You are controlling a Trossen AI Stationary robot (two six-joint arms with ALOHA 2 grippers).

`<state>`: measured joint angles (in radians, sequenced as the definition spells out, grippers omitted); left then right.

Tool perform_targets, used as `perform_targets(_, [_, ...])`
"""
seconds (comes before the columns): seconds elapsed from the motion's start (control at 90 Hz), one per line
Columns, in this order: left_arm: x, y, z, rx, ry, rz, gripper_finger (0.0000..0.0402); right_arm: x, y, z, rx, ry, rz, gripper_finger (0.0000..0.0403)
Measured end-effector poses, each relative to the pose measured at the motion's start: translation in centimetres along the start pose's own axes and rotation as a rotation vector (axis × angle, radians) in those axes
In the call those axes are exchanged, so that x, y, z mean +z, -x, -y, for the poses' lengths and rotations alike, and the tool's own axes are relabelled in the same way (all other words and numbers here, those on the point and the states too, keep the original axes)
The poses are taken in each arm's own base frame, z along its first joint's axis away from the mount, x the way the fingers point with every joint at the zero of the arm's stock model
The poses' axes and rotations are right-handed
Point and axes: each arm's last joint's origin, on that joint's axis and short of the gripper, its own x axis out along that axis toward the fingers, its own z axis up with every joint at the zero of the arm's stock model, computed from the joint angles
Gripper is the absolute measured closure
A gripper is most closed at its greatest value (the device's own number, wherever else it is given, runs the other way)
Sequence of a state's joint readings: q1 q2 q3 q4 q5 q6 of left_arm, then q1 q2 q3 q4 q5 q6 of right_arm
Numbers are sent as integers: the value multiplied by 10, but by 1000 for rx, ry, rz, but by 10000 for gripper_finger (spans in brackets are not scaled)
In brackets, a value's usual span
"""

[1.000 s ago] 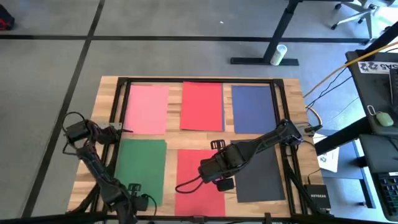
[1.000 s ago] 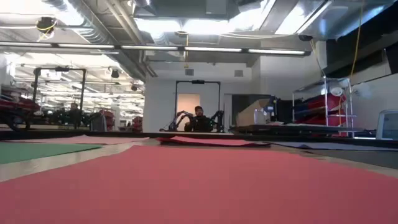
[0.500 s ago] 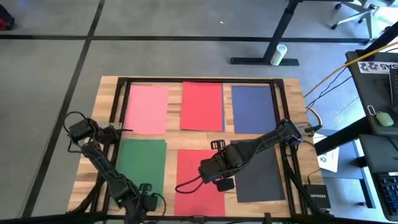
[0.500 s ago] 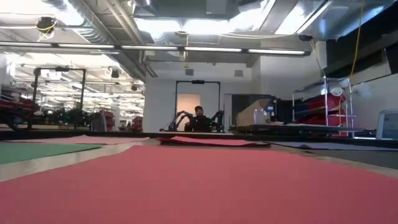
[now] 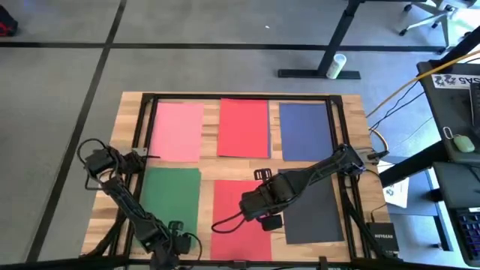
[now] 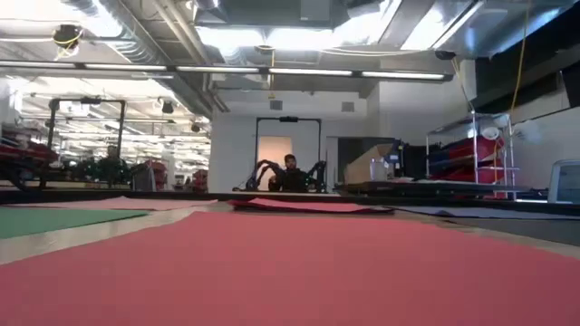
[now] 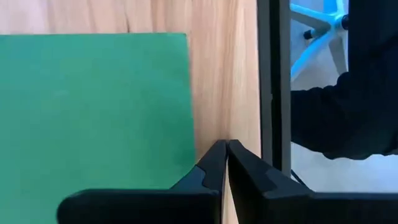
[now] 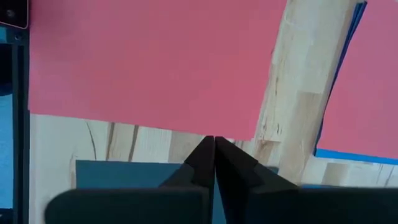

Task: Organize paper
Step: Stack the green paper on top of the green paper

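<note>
Grey floor surrounds the wooden bench (image 5: 352, 135), which carries 6 sheets of paper in 2 rows of 3, with blue paper also under the far red sheet. Along the far edge lie the pink sheet (image 5: 177, 131), a red sheet (image 5: 244, 127) and the navy sheet (image 5: 305, 131). Along the near edge lie the green sheet (image 5: 171, 201), a second red sheet (image 5: 240, 225) and the dark grey sheet (image 5: 315, 214). All 6 lie flat and apart, with bare wood between them.

The right gripper (image 5: 259, 174) sits over the near red sheet's right edge near the bench's middle, its arm crossing and hiding part of the dark grey sheet and the near red sheet. In its wrist view the fingers (image 8: 214, 158) are pressed together, holding nothing.

The left gripper (image 7: 226, 146) is at the near edge by the green sheet's near corner; the high view cuts it off at the picture's edge. Its fingers are closed on nothing, over bare wood just beside the green sheet's edge.

The low view is mostly filled by the near red sheet; a seated person (image 6: 290, 174) shows far behind.
</note>
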<state>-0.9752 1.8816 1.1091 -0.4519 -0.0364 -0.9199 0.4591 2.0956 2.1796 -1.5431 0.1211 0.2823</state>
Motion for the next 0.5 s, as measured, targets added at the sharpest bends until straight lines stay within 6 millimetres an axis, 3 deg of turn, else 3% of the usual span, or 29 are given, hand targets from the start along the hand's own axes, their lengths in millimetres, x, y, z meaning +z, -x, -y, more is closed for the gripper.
perform_targets(0.5, [-3,5,-5,39,6,-27,401,0,0,0,0,0,0,403])
